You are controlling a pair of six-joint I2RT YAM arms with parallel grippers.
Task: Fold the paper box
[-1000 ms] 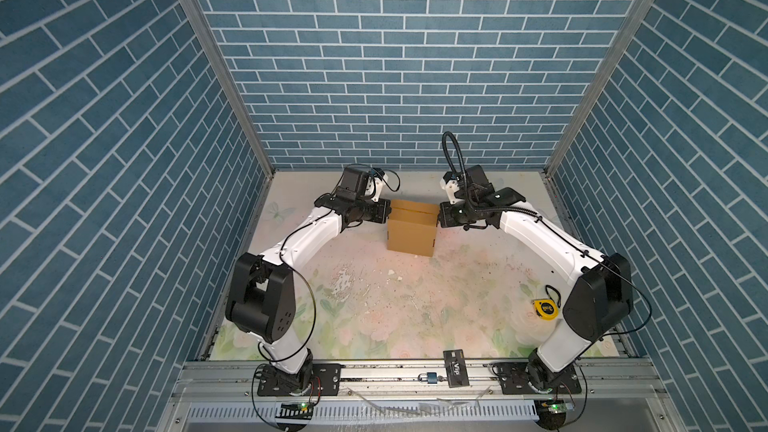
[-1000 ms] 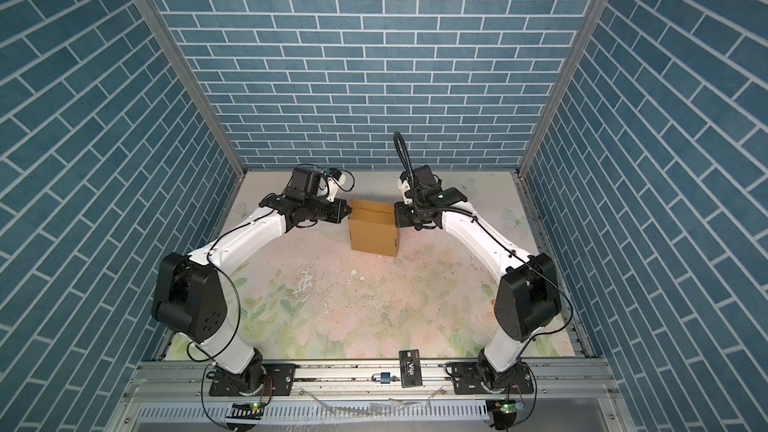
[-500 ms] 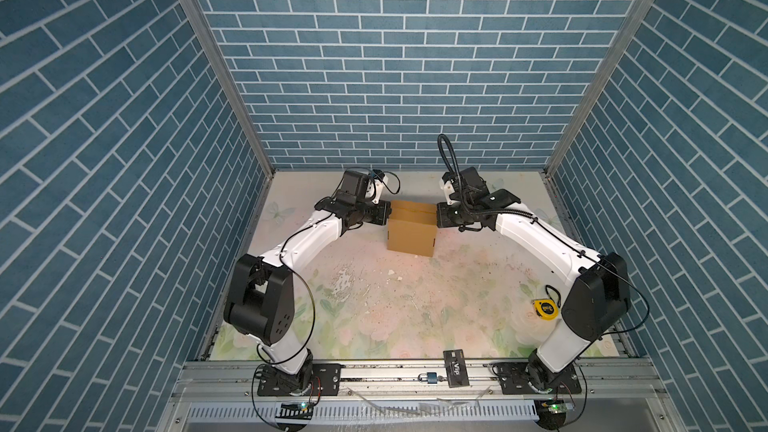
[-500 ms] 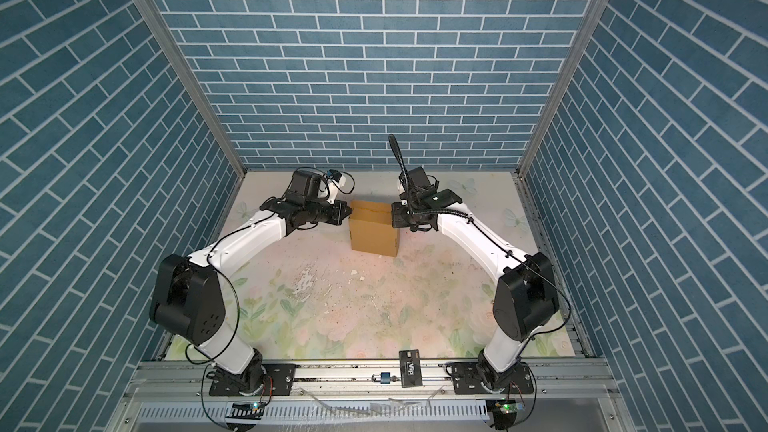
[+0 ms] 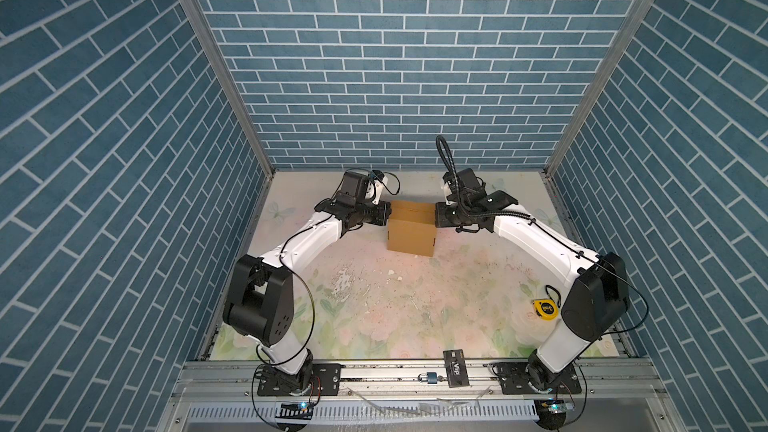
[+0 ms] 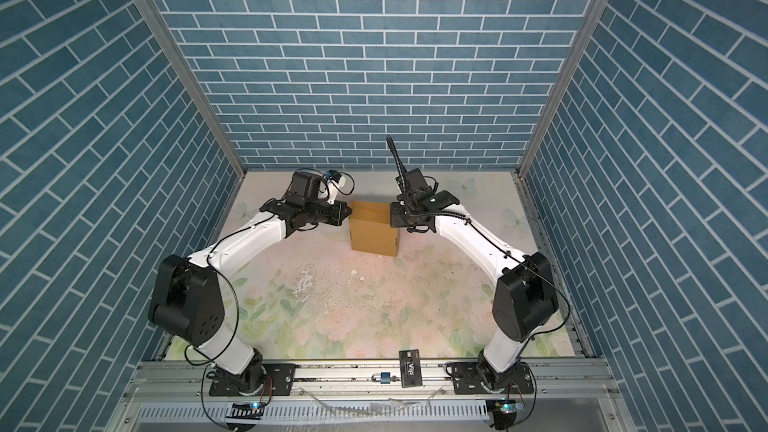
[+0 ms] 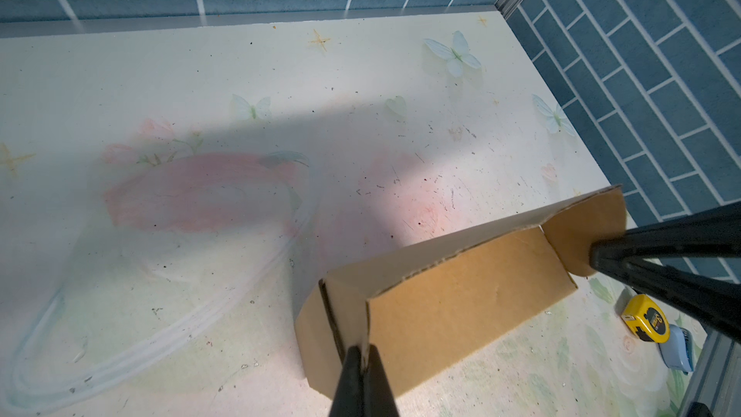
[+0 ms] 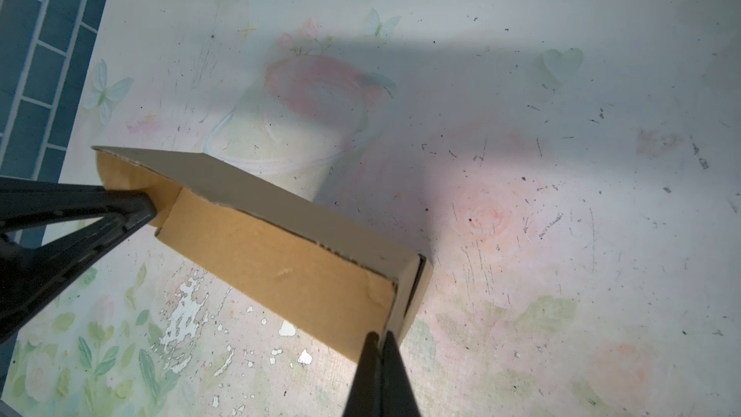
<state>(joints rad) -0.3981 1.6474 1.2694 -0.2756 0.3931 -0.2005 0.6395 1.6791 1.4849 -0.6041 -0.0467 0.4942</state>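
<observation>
The box [image 5: 410, 234] sits between my closed grippers. My left gripper [image 5: 390, 214] pinches its left end, my right gripper [image 5: 436, 216] its right.

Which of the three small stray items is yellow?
The tape measure, on the mat beside the right arm; the black card and the padlock lie at the front rail.

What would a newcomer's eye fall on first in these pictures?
The tan paper box stands at the far middle of the flowered table. The left gripper and the right gripper each pinch one end of it. A yellow tape measure lies by the right arm.
</observation>
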